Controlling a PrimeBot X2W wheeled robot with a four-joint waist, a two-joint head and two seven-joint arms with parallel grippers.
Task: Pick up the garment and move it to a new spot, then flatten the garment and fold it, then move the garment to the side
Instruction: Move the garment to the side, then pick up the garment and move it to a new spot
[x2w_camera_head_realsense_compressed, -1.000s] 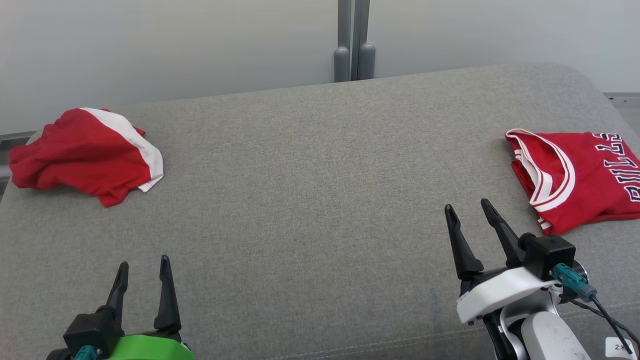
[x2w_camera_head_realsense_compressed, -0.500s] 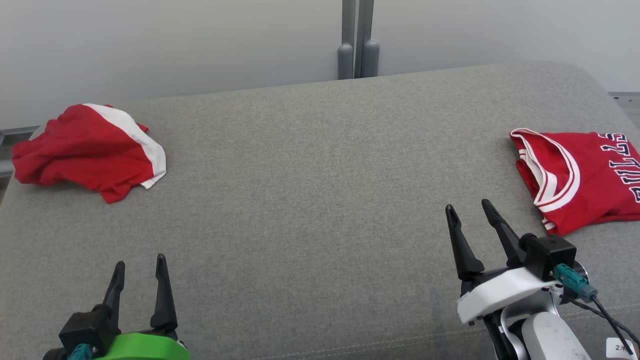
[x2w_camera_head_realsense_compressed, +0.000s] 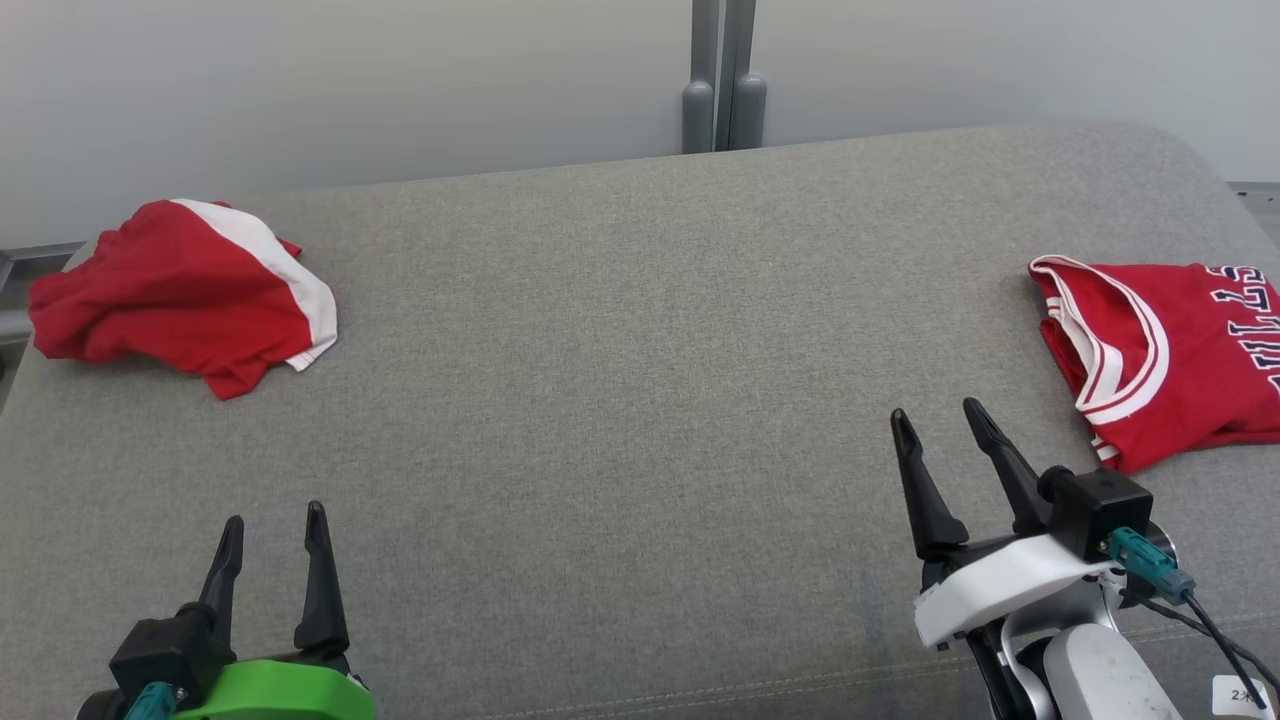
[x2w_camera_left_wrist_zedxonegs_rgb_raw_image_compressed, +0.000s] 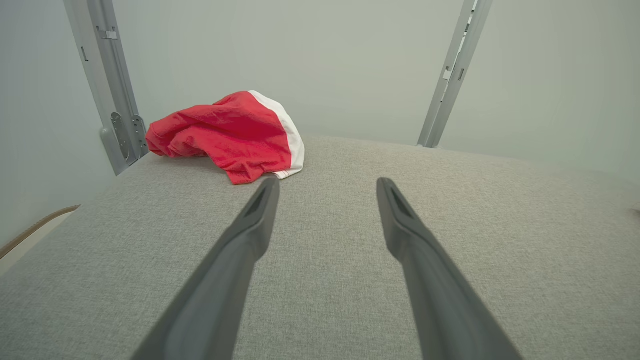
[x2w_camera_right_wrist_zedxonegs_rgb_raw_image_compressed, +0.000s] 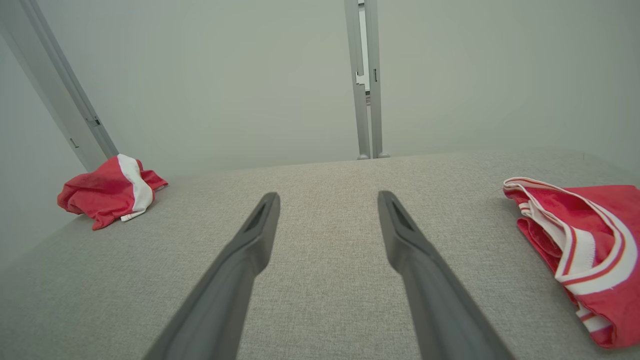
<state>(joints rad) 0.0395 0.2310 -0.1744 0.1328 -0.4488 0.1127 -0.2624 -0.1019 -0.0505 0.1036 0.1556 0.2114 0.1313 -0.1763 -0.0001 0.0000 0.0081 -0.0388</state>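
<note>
A crumpled red garment (x2w_camera_head_realsense_compressed: 170, 290) with a white band lies at the far left of the grey cushioned surface (x2w_camera_head_realsense_compressed: 620, 400); it also shows in the left wrist view (x2w_camera_left_wrist_zedxonegs_rgb_raw_image_compressed: 225, 135) and the right wrist view (x2w_camera_right_wrist_zedxonegs_rgb_raw_image_compressed: 100, 195). My left gripper (x2w_camera_head_realsense_compressed: 274, 514) stands open and empty near the front edge, well short of the garment (x2w_camera_left_wrist_zedxonegs_rgb_raw_image_compressed: 327, 180). A folded red jersey (x2w_camera_head_realsense_compressed: 1190, 370) with white trim and dark lettering lies flat at the far right (x2w_camera_right_wrist_zedxonegs_rgb_raw_image_compressed: 600, 225). Just left of the jersey and nearer the front, my right gripper (x2w_camera_head_realsense_compressed: 937, 409) is open and empty (x2w_camera_right_wrist_zedxonegs_rgb_raw_image_compressed: 327, 194).
A pale wall runs behind the surface, with a pair of grey posts (x2w_camera_head_realsense_compressed: 722, 80) at the back middle and another post (x2w_camera_left_wrist_zedxonegs_rgb_raw_image_compressed: 107, 85) behind the crumpled garment. The surface drops off at its left edge (x2w_camera_left_wrist_zedxonegs_rgb_raw_image_compressed: 55, 220). Bare grey fabric spans the middle.
The whole picture has slid a little to the right, so the camera turned. My left gripper sits slightly higher in the view. Both garments lie as before, and both grippers stay open.
</note>
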